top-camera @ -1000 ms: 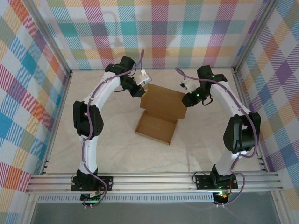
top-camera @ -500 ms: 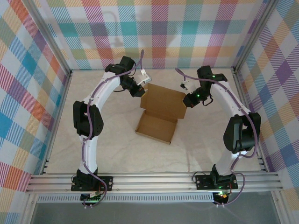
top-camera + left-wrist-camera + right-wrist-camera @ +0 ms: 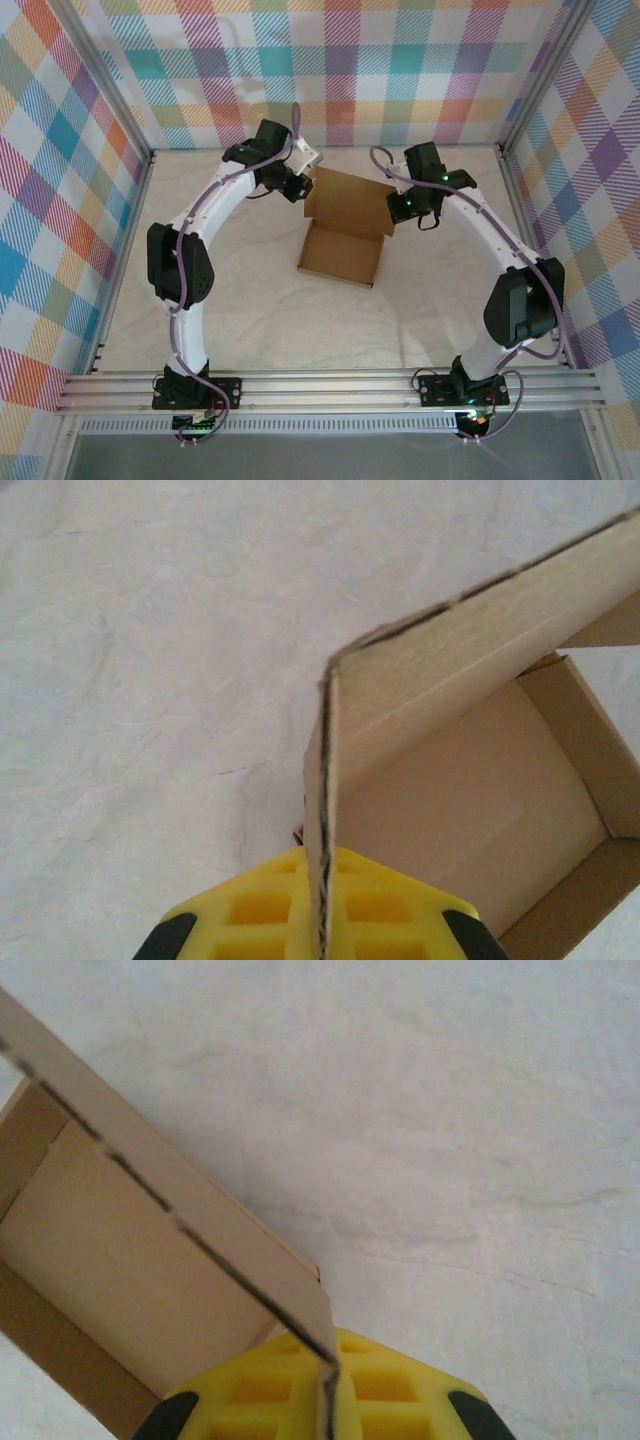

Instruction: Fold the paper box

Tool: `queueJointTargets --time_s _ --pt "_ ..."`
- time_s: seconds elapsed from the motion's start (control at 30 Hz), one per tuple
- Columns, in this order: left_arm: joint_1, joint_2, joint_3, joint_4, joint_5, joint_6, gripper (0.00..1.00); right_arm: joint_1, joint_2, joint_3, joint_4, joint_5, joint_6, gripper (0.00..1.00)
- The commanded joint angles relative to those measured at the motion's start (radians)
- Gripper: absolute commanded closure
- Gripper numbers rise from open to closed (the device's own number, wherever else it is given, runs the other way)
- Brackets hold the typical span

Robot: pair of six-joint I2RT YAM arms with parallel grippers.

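1. Overhead, the paper box (image 3: pixel 340 258) is sitting near the middle of the table (image 3: pixel 250 320), between the two arms. Its tray walls are standing up, and the lid panel is rising steeply from the far edge, not yet closed over. The left gripper (image 3: pixel 306 176) and right gripper (image 3: pixel 396 207) are each meeting an upper corner of that lid.
2. Left wrist: the left gripper (image 3: pixel 322 925) is clamping the lid's side flap, with the cut edge running straight between the yellow fingers (image 3: pixel 250 915). The paper box (image 3: pixel 470 780) is showing matte brown board, a dark fuzzy cut edge and a crisp corner crease.
3. Right wrist: the right gripper (image 3: pixel 328 1405) is pinching the opposite flap the same way. The paper box (image 3: pixel 130 1260) is showing its tray interior – plain, unmarked, square-cornered.
4. Judgement: the base is looking formed – lowering the lid and tucking the flaps are remaining.
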Motion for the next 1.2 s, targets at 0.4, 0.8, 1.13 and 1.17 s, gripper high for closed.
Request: queueJointTargets --time_s 0.4,0.8,1.13,1.17 --pt "-0.147 -0.119 -0.224 0.409 -0.390 -0.405 1.00 0.155 -0.024 -0.084 0.348 0.467 0.421 1.00" --pt "-0.195 -0.165 -0.423 0.673 -0.494 -0.423 1.00 0.168 -0.020 -0.196 0.487 0.568 0.638 1.00" --pt "-0.226 -0.187 -0.565 0.833 -0.586 -0.503 1.00 0.169 -0.048 -0.334 0.610 0.585 0.782 1.00" --pt "-0.226 -0.184 -0.569 0.835 -0.591 -0.518 1.00 0.169 -0.049 -0.343 0.611 0.589 0.797 1.00"
